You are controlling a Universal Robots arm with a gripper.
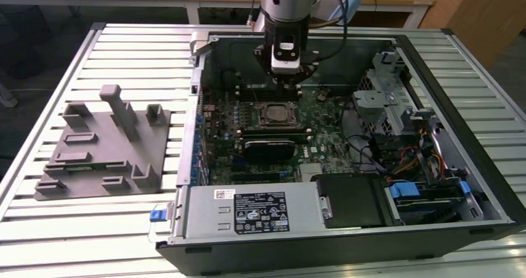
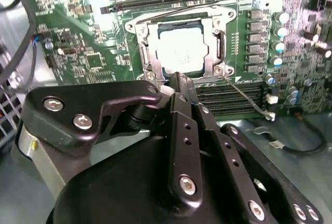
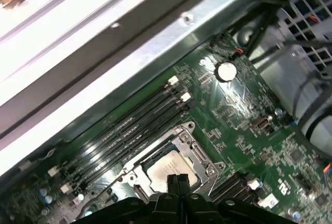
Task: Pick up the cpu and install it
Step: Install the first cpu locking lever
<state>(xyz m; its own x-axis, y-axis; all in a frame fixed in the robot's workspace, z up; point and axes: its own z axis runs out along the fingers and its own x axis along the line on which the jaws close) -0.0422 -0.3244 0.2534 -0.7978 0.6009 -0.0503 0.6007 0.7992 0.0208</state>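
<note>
Silvery cpu [image 2: 181, 51], seemingly seated in socket [image 2: 147, 58]

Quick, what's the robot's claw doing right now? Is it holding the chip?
Gripper: shut, fingers together, holding nothing. It hangs just above the cpu, which lies in the socket.

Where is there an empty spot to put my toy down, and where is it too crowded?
Bare slatted table shows in front of the grey moulded tray, and more behind it, beside the computer case. Inside the case it is crowded: the motherboard, cables and drives fill it, and the end effector hangs over the socket frame where the cpu sits.
</note>
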